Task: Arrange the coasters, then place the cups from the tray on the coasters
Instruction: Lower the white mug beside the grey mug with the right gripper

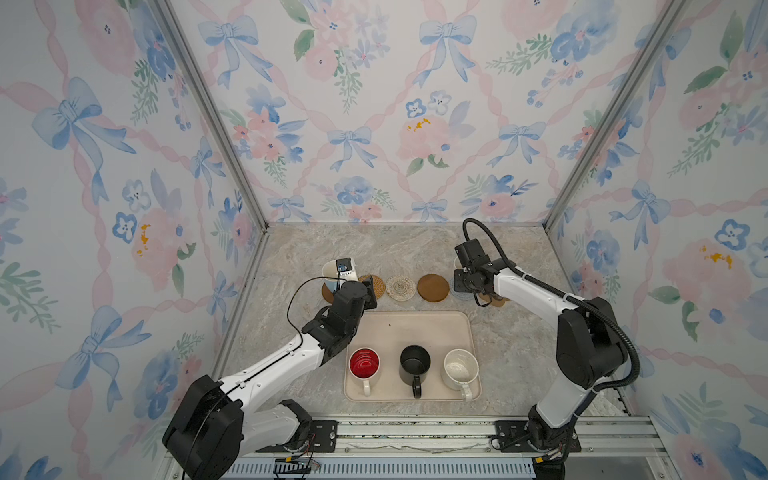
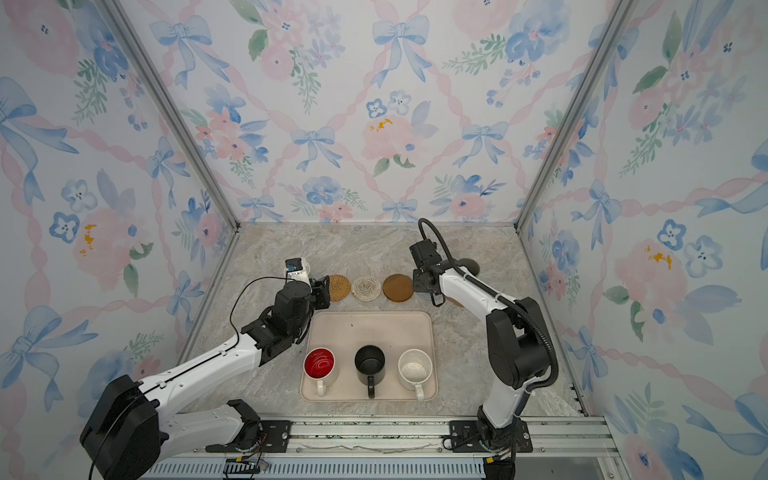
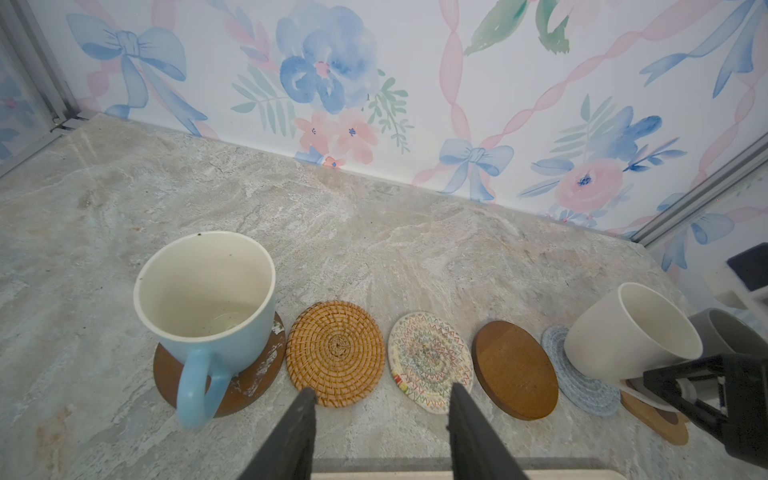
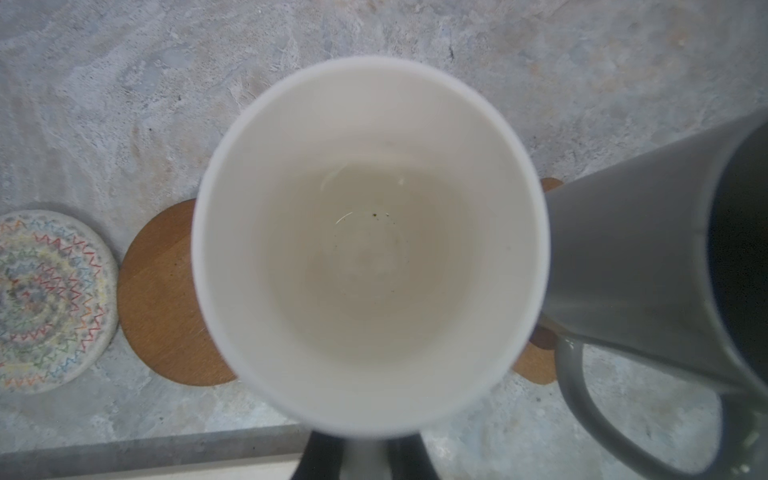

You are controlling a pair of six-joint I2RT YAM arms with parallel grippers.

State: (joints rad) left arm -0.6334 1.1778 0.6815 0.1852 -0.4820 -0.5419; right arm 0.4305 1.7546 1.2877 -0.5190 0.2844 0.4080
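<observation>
Blue cup (image 3: pixel 208 299) and grey cup (image 4: pixel 623 257) look set on mats (image 3: pixel 249 382). Right claw (image 4: pixel 365 457) is clamped on the cream cup (image 4: pixel 370 249), tilted over the blue-grey mat (image 3: pixel 582 386). Left claw (image 3: pixel 382 390) is apart, empty. Three cups (image 1: pixel 414 360) wait on the tray (image 1: pixel 407 332).

Marbled grey tabletop (image 1: pixel 374 249), row of coasters (image 1: pixel 433 287) across its middle, beige tray (image 1: pixel 409 326) just in front.

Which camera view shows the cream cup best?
The left wrist view: the cream cup shows its outer wall, rim and inside together. The right wrist view looks straight down into it, showing only rim and inside. In both top views the right arm hides nearly all of it.
</observation>
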